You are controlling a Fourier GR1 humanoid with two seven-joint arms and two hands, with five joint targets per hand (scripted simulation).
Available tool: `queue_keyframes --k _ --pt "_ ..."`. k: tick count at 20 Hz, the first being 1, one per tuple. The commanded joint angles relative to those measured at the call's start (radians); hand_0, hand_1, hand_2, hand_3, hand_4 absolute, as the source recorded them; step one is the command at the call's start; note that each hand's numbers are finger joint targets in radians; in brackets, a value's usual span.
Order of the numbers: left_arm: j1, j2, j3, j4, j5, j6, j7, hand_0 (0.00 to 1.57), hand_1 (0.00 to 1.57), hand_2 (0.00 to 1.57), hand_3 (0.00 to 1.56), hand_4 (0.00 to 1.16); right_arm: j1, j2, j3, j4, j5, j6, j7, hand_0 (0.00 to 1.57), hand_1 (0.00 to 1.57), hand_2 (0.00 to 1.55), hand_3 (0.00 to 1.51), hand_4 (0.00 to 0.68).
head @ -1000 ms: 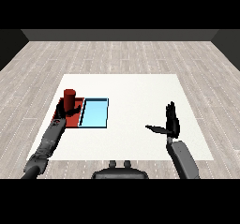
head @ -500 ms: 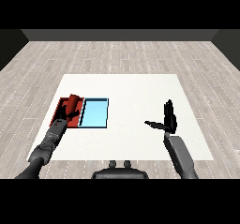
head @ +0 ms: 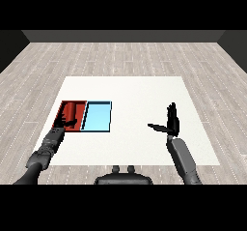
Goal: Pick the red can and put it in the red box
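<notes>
The red can [head: 74, 110] lies on its side inside the red tray [head: 63, 110], at the table's left. My left hand [head: 63, 123] is at the tray's near edge, just below the can, with its fingers relaxed and not round the can. My right hand [head: 170, 121] hovers over the right part of the table, fingers straight up and thumb pointing left, holding nothing.
The light blue tray [head: 97, 116] lies right beside the red tray, touching its right side. The white table [head: 135, 94] spreads between the trays and my right hand. Grey plank floor surrounds the table.
A second ago my left hand held the can upright above the red tray. It lowered and tipped it; now the can lies in the tray and the hand has let go and drawn back.
</notes>
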Motion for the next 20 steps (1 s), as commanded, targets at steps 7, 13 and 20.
queue_keyframes --k 7,13,20 --pt "-0.013 0.033 -0.017 0.005 -0.029 -0.028 -0.005 0.00 0.00 0.00 0.00 0.00 0.070 -0.029 -0.024 -0.108 -0.017 0.024 0.018 0.00 0.00 0.00 0.00 0.000" --pt "-0.017 0.049 0.113 -0.147 0.093 -0.082 -0.261 1.16 1.16 1.13 0.00 0.00 0.039 -0.015 -0.003 -0.106 -0.009 0.058 -0.004 0.00 0.00 0.00 0.00 0.000" --pt "0.069 -0.065 0.149 -0.380 0.177 -0.272 -0.487 0.00 0.00 0.00 0.00 0.00 0.051 0.000 0.006 -0.080 -0.018 0.118 -0.055 0.00 0.00 0.00 0.00 0.000"
